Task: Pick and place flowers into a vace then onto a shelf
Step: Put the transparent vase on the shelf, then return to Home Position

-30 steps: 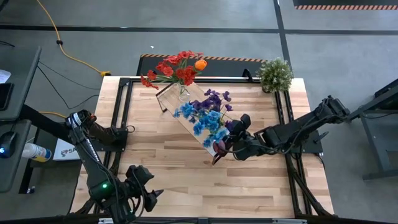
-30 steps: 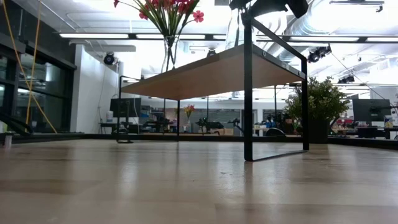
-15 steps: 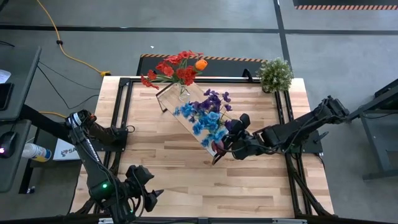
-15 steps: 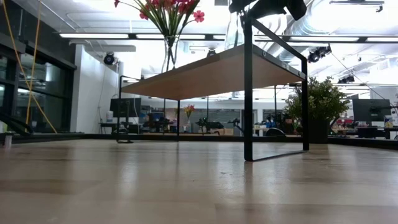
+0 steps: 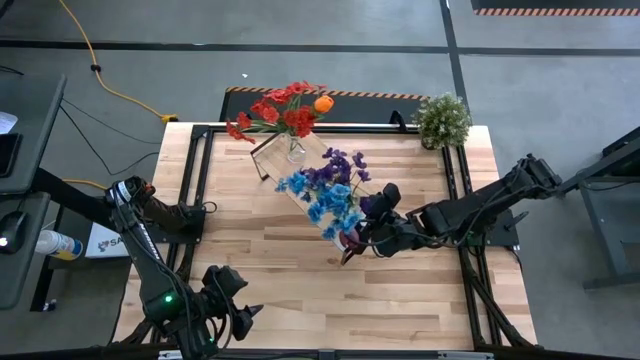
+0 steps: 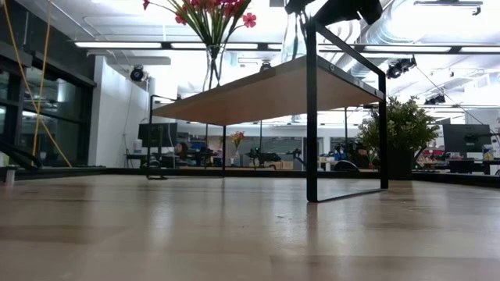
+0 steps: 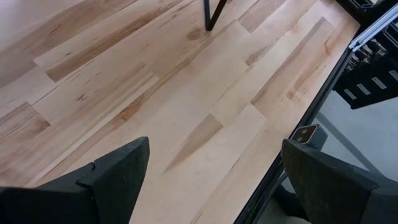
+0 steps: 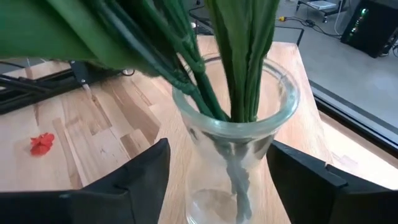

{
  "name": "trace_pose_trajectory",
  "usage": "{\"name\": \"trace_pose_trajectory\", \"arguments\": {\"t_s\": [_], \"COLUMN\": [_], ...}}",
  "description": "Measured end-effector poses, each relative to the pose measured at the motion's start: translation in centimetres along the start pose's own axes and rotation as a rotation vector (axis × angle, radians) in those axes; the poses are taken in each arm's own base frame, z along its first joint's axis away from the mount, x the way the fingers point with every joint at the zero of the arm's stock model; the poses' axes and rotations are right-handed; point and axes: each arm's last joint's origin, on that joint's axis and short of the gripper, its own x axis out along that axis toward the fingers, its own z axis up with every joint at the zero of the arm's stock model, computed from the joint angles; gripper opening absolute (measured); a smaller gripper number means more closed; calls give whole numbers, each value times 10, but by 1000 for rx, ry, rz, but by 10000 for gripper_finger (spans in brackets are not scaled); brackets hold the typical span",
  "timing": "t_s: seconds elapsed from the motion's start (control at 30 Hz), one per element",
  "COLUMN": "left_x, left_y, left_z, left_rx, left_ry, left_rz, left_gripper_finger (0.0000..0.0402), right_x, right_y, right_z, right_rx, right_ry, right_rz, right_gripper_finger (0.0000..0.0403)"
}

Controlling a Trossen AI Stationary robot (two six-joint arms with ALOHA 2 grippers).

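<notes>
On the light-wood table (image 5: 250, 260), the shelf (image 5: 312, 180) stands as a slanted plank on black metal legs, running from near the far edge toward the middle. Two glass vases stand on it. The one at its far end (image 5: 296, 150) holds red flowers (image 5: 280, 110) with a single orange bloom (image 5: 322, 103); in the low view the same vase (image 6: 212, 70) rises from the plank's top with the red blooms spreading above it. At the shelf's near end a second glass vase (image 8: 236, 155) holds the blue and purple flowers (image 5: 330, 185), their green stems (image 8: 242, 56) bunched together and dropping through its round rim. The right tool (image 5: 368, 232) is at this near end of the shelf, reaching in from the right side; in its wrist view the two dark fingers (image 8: 134, 180) stand on either side of the vase with a visible gap between each finger and the glass, so the tool is partly spread and not clamping it. A small red petal (image 8: 42, 143) lies on the table below, beside the shelf. The left tool (image 5: 245, 315) waits near the table's front-left edge, its fingers (image 7: 106, 180) spread wide over bare wood and holding nothing. A bushy pale-green potted plant (image 5: 442, 120) stands at the far right corner of the table.
</notes>
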Motion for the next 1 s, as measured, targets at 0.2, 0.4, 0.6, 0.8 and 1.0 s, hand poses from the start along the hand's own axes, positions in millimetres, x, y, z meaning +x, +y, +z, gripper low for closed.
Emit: {"name": "trace_pose_trajectory", "arguments": {"t_s": [0.2,0.4,0.6,0.8,1.0], "left_x": [0,0,0,0,0], "left_y": [0,0,0,1,1], "left_z": [0,0,0,1,1], "left_rx": [0,2,3,8,10], "left_ry": [0,-1,-1,-3,-4], "left_rz": [0,3,4,12,14], "left_gripper_finger": [397,397,397,397,397], "right_x": [0,0,0,0,-2], "right_y": [0,0,-2,-3,-6], "right_z": [0,0,-2,-2,-1], "right_rx": [-31,-45,-69,-78,-88], "right_ry": [3,0,15,12,-3], "right_rz": [6,0,-13,-32,-64], "right_gripper_finger": [269,272,273,273,273]}}
